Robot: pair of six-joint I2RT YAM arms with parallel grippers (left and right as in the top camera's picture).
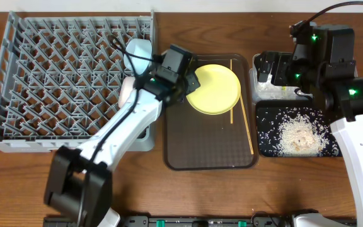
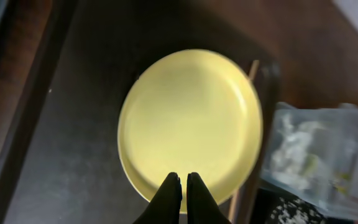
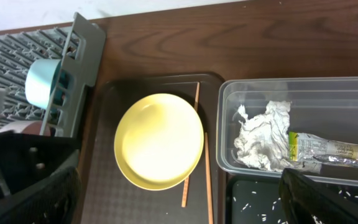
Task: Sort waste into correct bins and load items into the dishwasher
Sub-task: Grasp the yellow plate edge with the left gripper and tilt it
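The round yellow plate lies on the brown serving tray, with two wooden chopsticks beside and under its right edge. My left gripper is shut and empty, its tips over the plate's near rim. My right gripper is open and empty, above the clear container, which holds crumpled tissue and the green-and-yellow wrapper. Rice lies in the black tray. The light blue bowl stands in the grey dish rack. A white dish is partly hidden by my left arm.
The rack's right wall stands next to the brown tray's left edge. The clear container and black tray sit one behind the other just right of the brown tray. Bare wooden table runs along the front.
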